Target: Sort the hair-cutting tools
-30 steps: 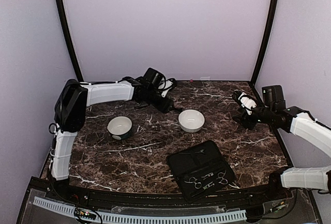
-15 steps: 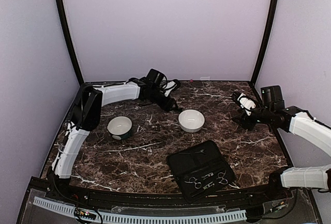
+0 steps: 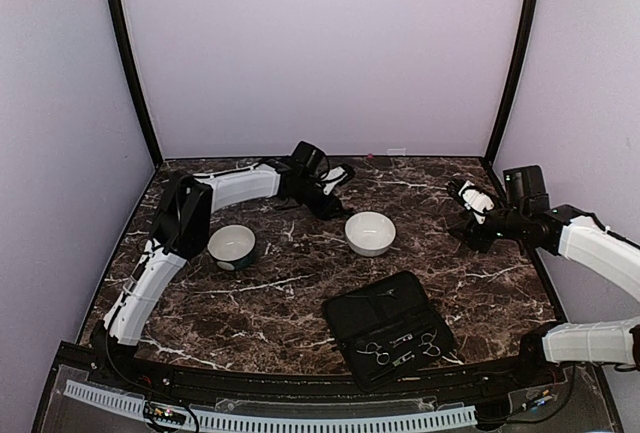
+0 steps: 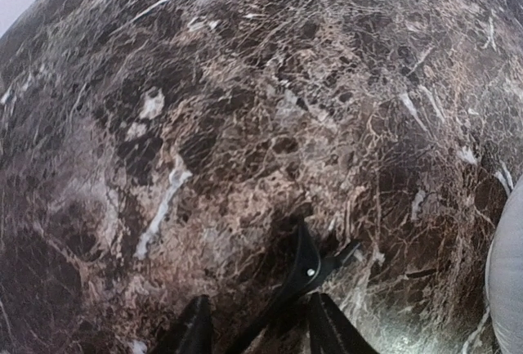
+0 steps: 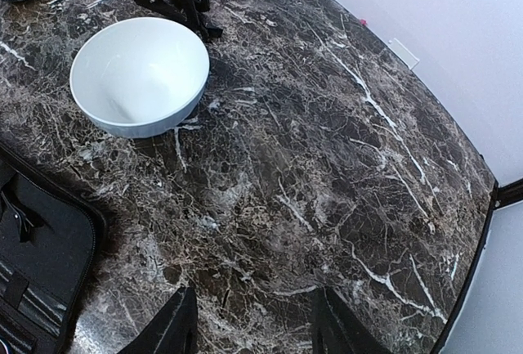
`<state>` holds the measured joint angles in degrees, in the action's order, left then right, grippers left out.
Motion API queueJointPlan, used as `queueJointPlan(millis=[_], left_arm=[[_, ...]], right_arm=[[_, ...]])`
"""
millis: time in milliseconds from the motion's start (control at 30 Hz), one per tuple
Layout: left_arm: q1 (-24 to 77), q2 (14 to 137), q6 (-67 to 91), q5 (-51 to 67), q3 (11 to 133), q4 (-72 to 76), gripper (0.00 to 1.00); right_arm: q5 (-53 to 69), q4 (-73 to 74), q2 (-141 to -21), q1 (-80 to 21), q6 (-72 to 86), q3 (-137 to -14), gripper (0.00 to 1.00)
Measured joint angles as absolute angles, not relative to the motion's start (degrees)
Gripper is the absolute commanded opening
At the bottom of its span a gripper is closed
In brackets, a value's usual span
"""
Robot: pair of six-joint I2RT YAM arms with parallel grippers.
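A slim black hair-cutting tool (image 4: 306, 268) with a small rivet sits between my left gripper's (image 4: 260, 329) fingers, close against the right one. A gap shows beside the left finger, so the jaws stand apart. In the top view this gripper (image 3: 322, 208) points down at the table's back, left of the white bowl (image 3: 370, 233). Silvery scissors (image 3: 378, 353) and other tools lie in the open black case (image 3: 388, 303) at the front. My right gripper (image 5: 255, 329) is open over bare marble, with nothing in it, and reaches in from the right (image 3: 460, 211).
A second bowl (image 3: 232, 245), white inside and dark outside, stands left of centre. The white bowl (image 5: 139, 72) and a corner of the case (image 5: 33, 264) show in the right wrist view. The bowl's rim (image 4: 508, 280) edges the left wrist view. Purple walls enclose the table.
My left arm has swung right along the back of the table toward the white bowl, and its jaws have narrowed. The right arm has hardly moved.
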<state>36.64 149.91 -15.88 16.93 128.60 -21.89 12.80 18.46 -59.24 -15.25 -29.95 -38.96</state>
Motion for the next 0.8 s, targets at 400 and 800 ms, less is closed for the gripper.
queueJointPlan(millis=[400,800], left_arm=[[36.6,144.53,-14.28,16.88,121.97,-27.57,0.04],[39.31,118.72,-5.98,14.83,92.12,-29.69,0.0]], right_arm=[[12.97,18.55,-60.34,-15.25,-30.0,-38.96,0.48],[14.7,19.88,-62.48,-15.66,-30.57,-38.96,0.48]])
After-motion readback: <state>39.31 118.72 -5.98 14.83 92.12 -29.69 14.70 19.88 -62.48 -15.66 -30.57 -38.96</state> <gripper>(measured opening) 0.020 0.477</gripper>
